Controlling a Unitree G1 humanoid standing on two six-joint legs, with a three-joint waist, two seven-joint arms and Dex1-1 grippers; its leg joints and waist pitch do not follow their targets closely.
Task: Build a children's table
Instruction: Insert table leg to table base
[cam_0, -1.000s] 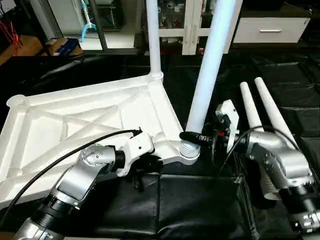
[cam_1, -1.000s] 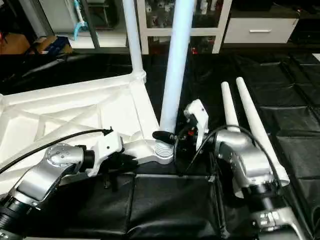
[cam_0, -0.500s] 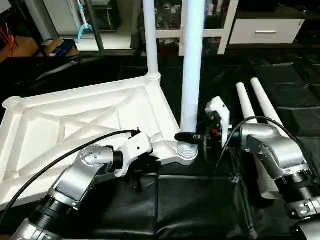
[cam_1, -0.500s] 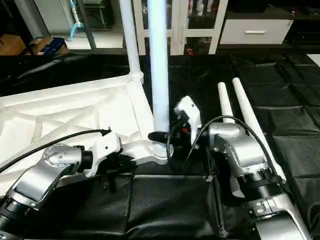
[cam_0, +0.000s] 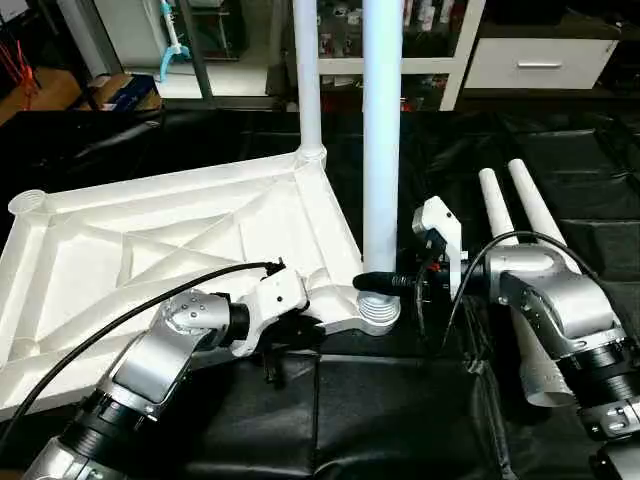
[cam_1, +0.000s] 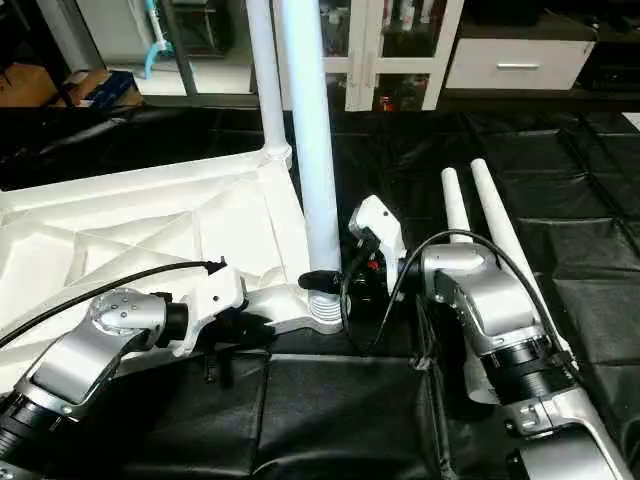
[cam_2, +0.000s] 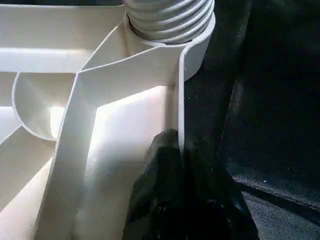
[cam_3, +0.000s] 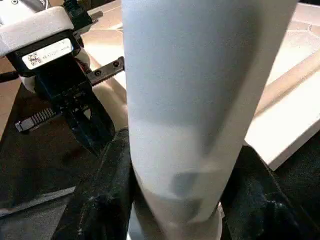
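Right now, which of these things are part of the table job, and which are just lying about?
Part of the job:
- tabletop
- held leg
- fitted leg
- two spare legs

Just lying about:
- blue box
- white drawer
- black cloth

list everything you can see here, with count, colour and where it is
tabletop: 1, white, underside up on the black mat
fitted leg: 1, white, upright in the far corner socket
held leg: 1, white, at the near corner socket
loose legs: 2, white, lying side by side right of the tabletop
mat: 1, black, under everything
drawer unit: 1, white, far right background
left hand: black fingers shut on the tabletop's rim beside the near socket
right hand: black fingers clasp the near leg low down
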